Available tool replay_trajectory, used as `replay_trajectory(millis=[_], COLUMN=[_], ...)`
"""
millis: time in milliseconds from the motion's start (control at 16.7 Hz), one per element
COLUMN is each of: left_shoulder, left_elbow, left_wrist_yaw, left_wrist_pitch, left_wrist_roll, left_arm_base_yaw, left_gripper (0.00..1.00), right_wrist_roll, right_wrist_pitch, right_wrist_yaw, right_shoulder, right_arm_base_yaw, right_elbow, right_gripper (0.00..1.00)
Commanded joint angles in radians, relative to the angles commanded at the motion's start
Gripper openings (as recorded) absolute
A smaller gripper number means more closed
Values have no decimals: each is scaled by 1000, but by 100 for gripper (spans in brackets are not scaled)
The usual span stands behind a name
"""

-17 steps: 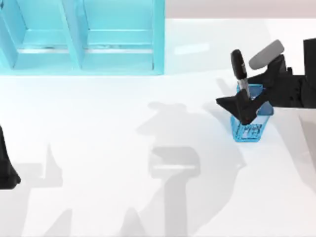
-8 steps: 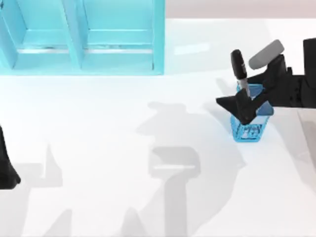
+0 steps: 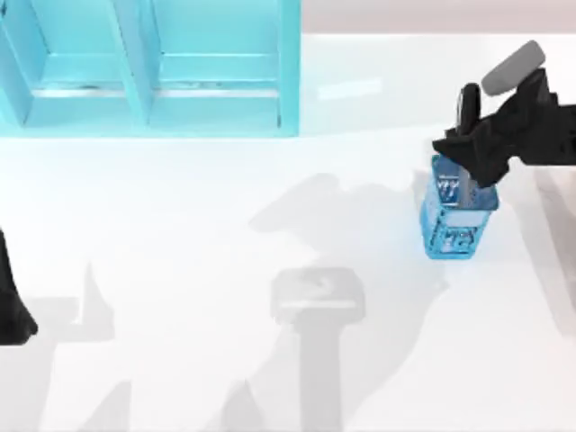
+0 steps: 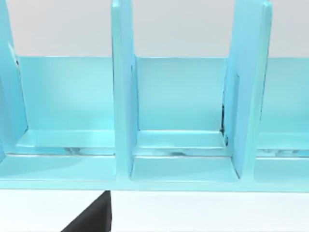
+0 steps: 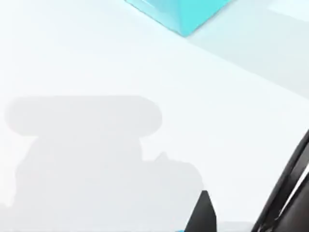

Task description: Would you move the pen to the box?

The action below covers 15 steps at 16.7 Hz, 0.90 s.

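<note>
- White tabletop (image 3: 270, 360), glossy, carrying only soft grey arm shadows across its middle and near side; broad open room between the left edge and the cup on the right.
- Box (image 3: 153, 63): turquoise, open-topped, split by upright dividers into compartments, set at the far left of the table and cut by the top view's upper and left edges. Left wrist view faces its compartments (image 4: 178, 111) head-on, with a pale floor in each and nothing lying inside them. A corner of it (image 5: 186, 12) appears in the right wrist view. No lettering readable on it.
- Right arm: black, reaching in from the right edge, a grey cylinder on its upper side. Right gripper (image 3: 468, 144) sits just above the far rim of the cup, fingers pinched on the pen.
- Left arm: parked at the left edge of the table; left gripper (image 3: 13, 310) shows as a dark tip, finger state cannot be told.
- Blue mesh cup (image 3: 454, 211): translucent, square-sided, standing upright on the right side of the table, well apart from the box. Marks on its wall, not legible.
- Pen (image 3: 469, 110): glossy black cap standing up out of the right gripper, over the cup's far rim; its pale barrel runs down below the fingers into the cup.
</note>
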Motion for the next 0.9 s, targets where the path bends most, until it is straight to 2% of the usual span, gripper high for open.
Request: replay_trajectory(millis=[540,720,900], left_shoulder=[0,0,0], left_elbow=[0,0,0], left_wrist_yaw=[0,0,0], left_wrist_pitch=[0,0,0], left_wrist_roll=[0,0,0], left_arm_base_yaw=[0,0,0], left_gripper=[100,100,100], right_wrist_roll=[-300,-364,-379], right_wrist_pitch=[-704,-814,-836], right_wrist_yaw=[-178,-213,-220], right_shoulder=[-104,-145,-155], right_arm_base_yaw=[-272,-331,-344], right_elbow=[310,373,387], right_gripper=[0,0,0])
